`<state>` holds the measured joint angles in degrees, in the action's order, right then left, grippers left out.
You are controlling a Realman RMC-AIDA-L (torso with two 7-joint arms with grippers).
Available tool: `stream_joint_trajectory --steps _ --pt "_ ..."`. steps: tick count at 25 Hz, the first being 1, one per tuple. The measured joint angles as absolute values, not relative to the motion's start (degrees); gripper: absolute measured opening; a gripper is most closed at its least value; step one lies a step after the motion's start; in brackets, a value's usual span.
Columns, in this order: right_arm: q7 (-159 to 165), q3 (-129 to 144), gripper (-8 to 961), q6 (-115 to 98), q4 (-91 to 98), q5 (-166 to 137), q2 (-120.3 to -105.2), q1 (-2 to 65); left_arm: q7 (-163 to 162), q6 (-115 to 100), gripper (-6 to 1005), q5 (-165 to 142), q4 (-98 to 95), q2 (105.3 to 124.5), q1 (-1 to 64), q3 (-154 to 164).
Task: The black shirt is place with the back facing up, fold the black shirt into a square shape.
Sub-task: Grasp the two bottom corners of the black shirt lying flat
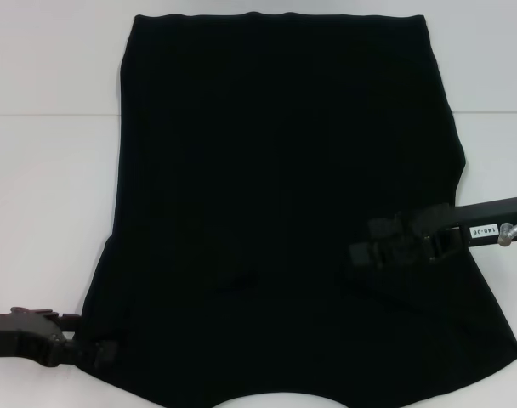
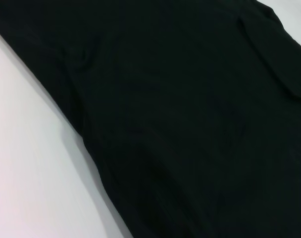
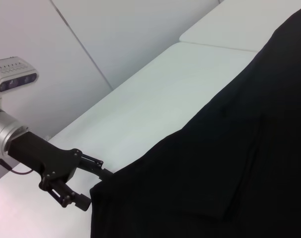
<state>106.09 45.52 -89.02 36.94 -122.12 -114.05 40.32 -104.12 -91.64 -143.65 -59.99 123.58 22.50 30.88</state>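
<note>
- Across the middle of the white counter (image 1: 46,212), the black shirt (image 1: 275,187) lies spread flat; it reaches from a straight edge at 12 o'clock to a wider, curved edge at 6 o'clock.
- At 8 o'clock in the head view, the left gripper (image 1: 93,350) sits at the shirt's near left corner, its arm coming in from the left edge.
- In the right wrist view, the left gripper (image 3: 93,186) shows two fingers (image 3: 74,198) set one above and one below the cloth edge, with the shirt's corner between them; they are fully open and do not grip the cloth.
- At 4 o'clock in the head view, the right gripper (image 1: 365,251) lies over the shirt's right side, its arm reaching in from the right edge and carrying a small white label (image 1: 482,230).
- How far the right gripper's fingers are open cannot be told: black fingers on black cloth.
- In the left wrist view, the shirt (image 2: 190,124) fills most of the field, with a fold or flap toward one corner and bare counter (image 2: 31,173) beside its edge.
</note>
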Motion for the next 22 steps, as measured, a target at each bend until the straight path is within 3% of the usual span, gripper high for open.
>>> stream_joint_trajectory --steps 4,15,22 --pt "106.38 45.25 925 -88.88 36.99 -121.89 -114.06 40.35 -104.19 -90.68 944 -143.91 -60.05 123.58 22.59 31.33" --pt "106.51 44.56 925 -89.26 37.09 -121.66 -114.07 40.29 -104.25 -89.71 760 -144.36 -60.45 123.35 23.08 31.62" --pt "106.52 44.12 925 -89.30 37.09 -121.63 -113.89 40.08 -104.64 -89.61 454 -145.69 -60.51 123.37 23.21 31.64"
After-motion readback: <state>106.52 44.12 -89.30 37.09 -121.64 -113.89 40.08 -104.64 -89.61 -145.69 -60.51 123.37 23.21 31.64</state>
